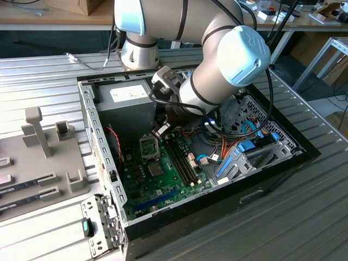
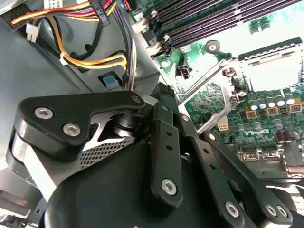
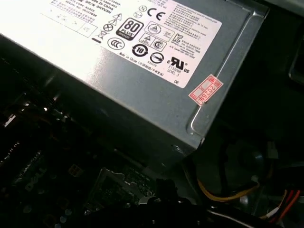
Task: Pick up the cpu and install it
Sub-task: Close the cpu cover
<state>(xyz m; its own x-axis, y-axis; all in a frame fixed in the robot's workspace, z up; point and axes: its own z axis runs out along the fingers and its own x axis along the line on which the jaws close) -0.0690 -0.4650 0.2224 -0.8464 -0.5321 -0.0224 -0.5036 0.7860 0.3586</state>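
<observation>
My gripper (image 1: 163,131) is down inside the open computer case (image 1: 97,136), just beyond the far edge of the processor socket (image 1: 149,145) on the green motherboard (image 1: 163,179). In the second wrist view the gripper's black linkage (image 2: 166,142) takes up the foreground. Behind it are the socket (image 2: 270,59) and its raised metal lever (image 2: 209,83). The cpu is hidden, and the gripper does not hold it; I cannot tell whether it lies in the socket.
The grey power supply (image 1: 128,93) (image 3: 142,71) stands close behind the gripper. Memory slots (image 1: 179,157) run beside the socket. Cable bundles (image 2: 95,57) and a drive cage (image 1: 244,149) crowd the exterior view's right. A grey fixture tray (image 1: 49,157) with memory sticks (image 1: 30,182) lies outside the case.
</observation>
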